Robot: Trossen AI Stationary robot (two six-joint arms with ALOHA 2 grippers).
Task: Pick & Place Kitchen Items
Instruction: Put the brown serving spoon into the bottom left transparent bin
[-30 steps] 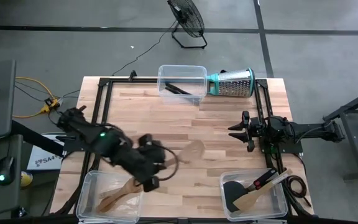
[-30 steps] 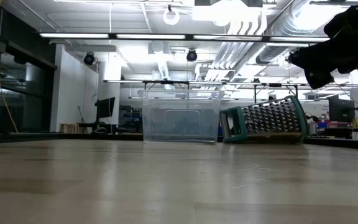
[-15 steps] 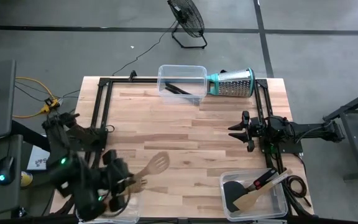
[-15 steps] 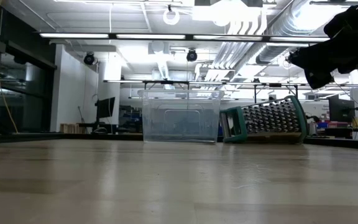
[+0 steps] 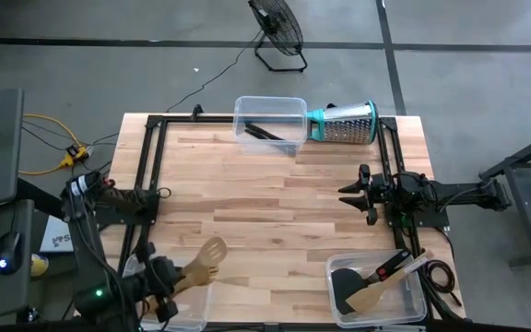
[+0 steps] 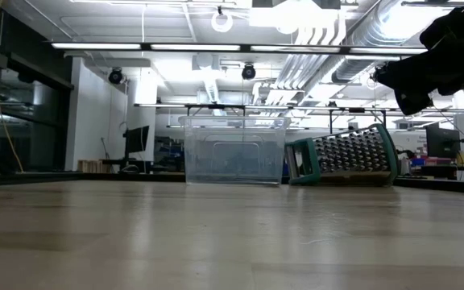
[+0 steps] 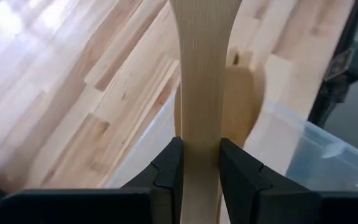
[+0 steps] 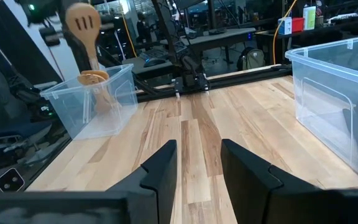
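Left gripper (image 7: 201, 168): jaws clamped on the handle of a pale slotted spoon (image 5: 206, 256), at the bench's near-left corner.
Spoon: held over the rim of the left bin (image 8: 86, 102), head lifted and pointing toward the bench's middle; judged to be on its way into that bin, where other wooden pieces already lie.
Grip: low on the handle, probably so the broad head can swing free of the bin wall.
Right gripper (image 8: 197, 165): parked at the bench's right edge, jaws apart and holding nothing; judged to be waiting.
Right bin (image 5: 376, 293): near-right corner; holds a black spatula (image 5: 344, 288) and a wooden spatula (image 5: 369, 297), so dark and pale tools look only partly sorted.
Far bin (image 5: 270, 124): at the bench's far edge, with thin black tools (image 5: 264, 132) inside; a grater (image 5: 344, 122) lies on its side just beside it.
Bench (image 5: 275, 198): bare wood between the three bins.
High view: gives the whole layout, but the left jaws are lost under the arm.
Left wrist view: the only one to show the pinch on the handle and the bin edge right beneath.
Right wrist view: shows the spoon head upright above the left bin.
Low view: catches only the far bin and grater; the spoon is out of its sight.
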